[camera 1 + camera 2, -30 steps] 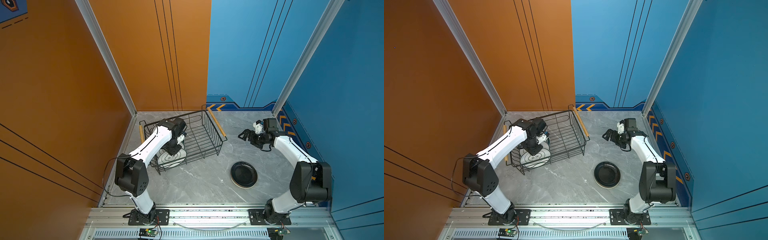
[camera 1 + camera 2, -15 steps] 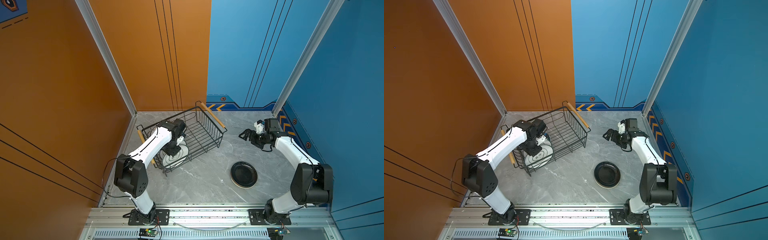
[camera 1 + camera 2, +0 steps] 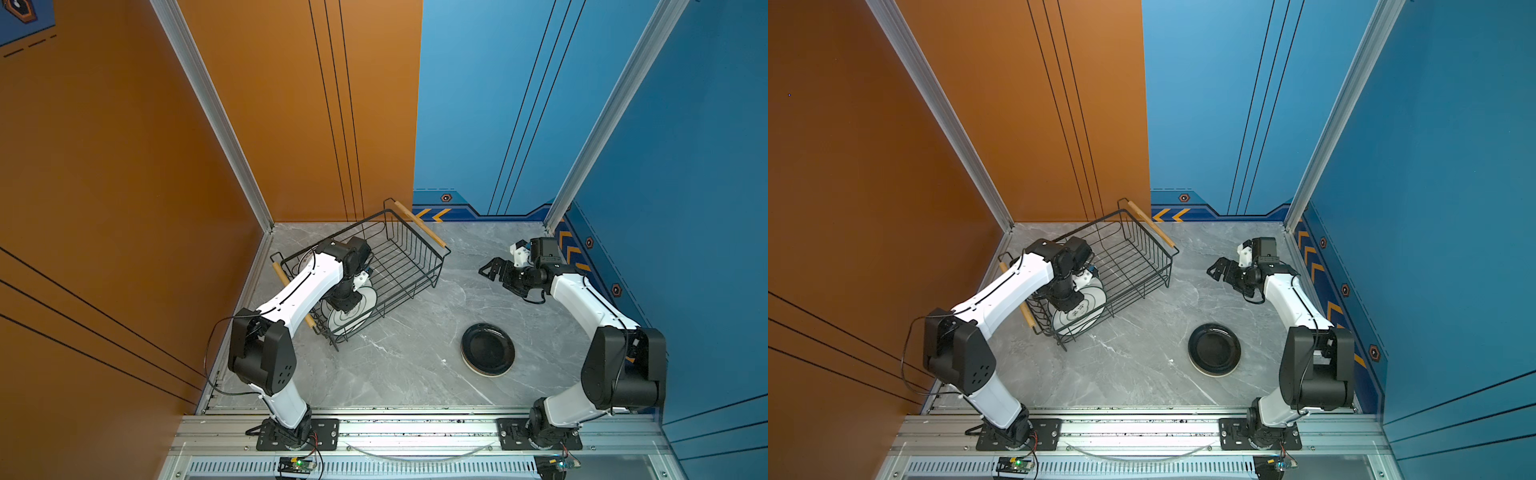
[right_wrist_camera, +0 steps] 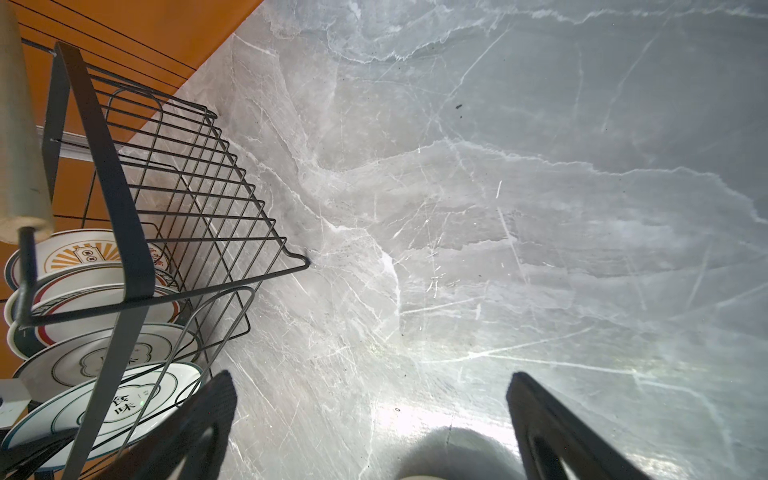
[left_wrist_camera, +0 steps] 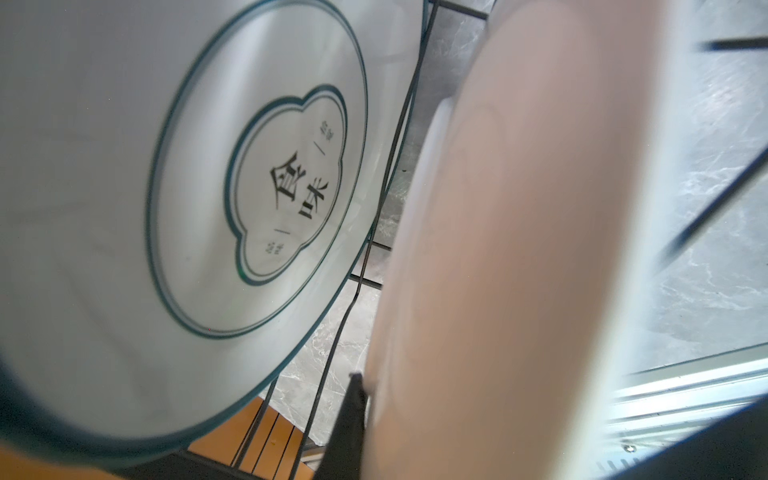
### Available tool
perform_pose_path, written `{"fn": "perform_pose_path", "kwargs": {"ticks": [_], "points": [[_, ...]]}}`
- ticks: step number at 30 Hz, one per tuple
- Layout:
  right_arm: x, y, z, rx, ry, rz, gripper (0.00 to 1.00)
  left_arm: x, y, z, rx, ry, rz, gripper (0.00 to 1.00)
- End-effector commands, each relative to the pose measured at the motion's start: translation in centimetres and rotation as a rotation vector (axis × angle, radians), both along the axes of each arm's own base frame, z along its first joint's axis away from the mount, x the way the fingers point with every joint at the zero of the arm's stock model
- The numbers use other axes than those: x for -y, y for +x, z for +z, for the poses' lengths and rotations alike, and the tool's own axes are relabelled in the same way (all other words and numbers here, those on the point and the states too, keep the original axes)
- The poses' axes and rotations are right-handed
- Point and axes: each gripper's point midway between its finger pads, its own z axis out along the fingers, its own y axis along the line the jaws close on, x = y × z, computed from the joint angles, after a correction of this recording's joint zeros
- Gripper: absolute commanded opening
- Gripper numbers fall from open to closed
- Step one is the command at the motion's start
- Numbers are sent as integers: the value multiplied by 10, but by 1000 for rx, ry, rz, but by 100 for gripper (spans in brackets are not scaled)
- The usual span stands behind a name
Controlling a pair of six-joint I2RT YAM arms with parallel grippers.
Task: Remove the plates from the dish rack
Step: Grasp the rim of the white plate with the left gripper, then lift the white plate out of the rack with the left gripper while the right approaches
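The dish rack [image 3: 417, 249] [image 3: 1144, 243], a black wire basket with wooden handles, stands skewed at the back left. Several plates [image 3: 355, 318] [image 3: 1081, 318] stand at its near end. My left gripper [image 3: 347, 305] [image 3: 1069, 305] reaches down among them. In the left wrist view one of its fingers [image 5: 351, 419] presses on a cream plate [image 5: 519, 270], and the gripper is shut on that plate. Beside it is a white plate [image 5: 208, 187] with teal rings. My right gripper [image 3: 492, 270] [image 3: 1219, 268] [image 4: 370, 415] hovers open over bare table, right of the rack [image 4: 120, 199].
A black plate [image 3: 487, 350] [image 3: 1214, 350] tops a small stack on the marble table at front right. Orange wall closes the left side and the left half of the back, blue wall the rest of the back and the right side. A metal rail runs along the front edge.
My left gripper has closed on the cream plate. The rack has swung round, its far handle end moving back and a little left. The right arm has stayed still.
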Motion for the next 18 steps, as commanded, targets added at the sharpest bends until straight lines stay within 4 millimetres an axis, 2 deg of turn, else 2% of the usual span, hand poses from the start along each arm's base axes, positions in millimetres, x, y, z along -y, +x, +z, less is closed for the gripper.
{"fn": "perform_pose_path", "kwargs": {"ticks": [1,10,18], "points": [[-2,-2,8,23,27,-2,100,-5,3,14,35,-3,44,0],[-3,-1,11,31,41,-5,100,-5,8,50,170,7,21,0],[2,3,25,65,26,-37,100,-2,26,116,405,-60,107,0]]}}
